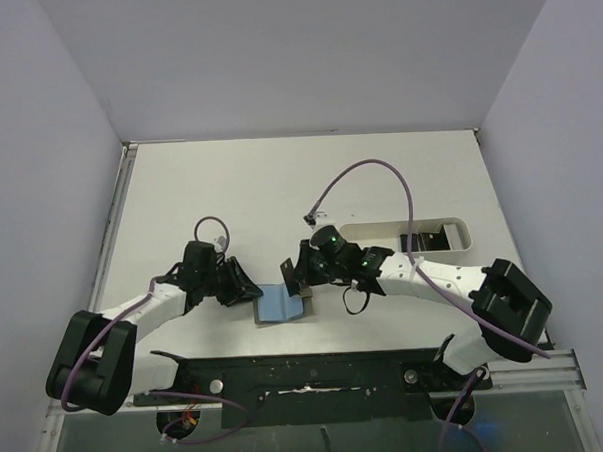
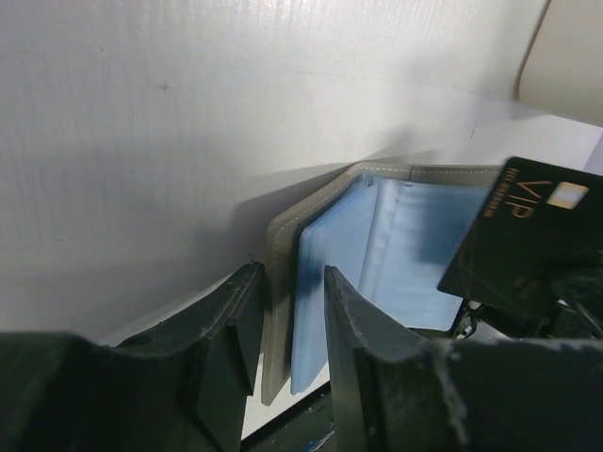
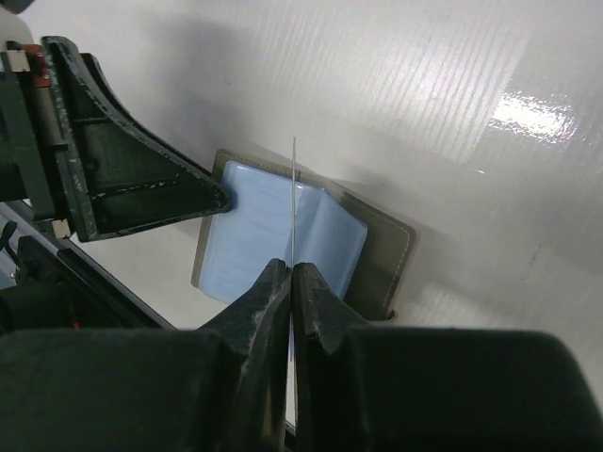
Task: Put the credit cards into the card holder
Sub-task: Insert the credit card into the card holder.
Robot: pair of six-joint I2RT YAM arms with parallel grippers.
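Note:
The card holder [image 1: 281, 305] lies open on the white table, blue lining up. My left gripper [image 1: 246, 286] is part open around its left edge; in the left wrist view the grey cover [image 2: 279, 282] and a blue sleeve sit between the fingers [image 2: 350, 320]. My right gripper [image 1: 296, 278] is shut on a black credit card [image 2: 528, 235] marked VIP. In the right wrist view this card [image 3: 294, 179] shows edge-on, upright over the blue pockets [image 3: 250, 226] of the card holder. More dark cards [image 1: 434, 238] lie in the white tray.
The white oblong tray [image 1: 382, 227] lies to the right, behind my right arm; its end shows in the left wrist view [image 2: 565, 47]. A black base rail [image 1: 308, 371] runs along the near table edge. Grey walls enclose the table.

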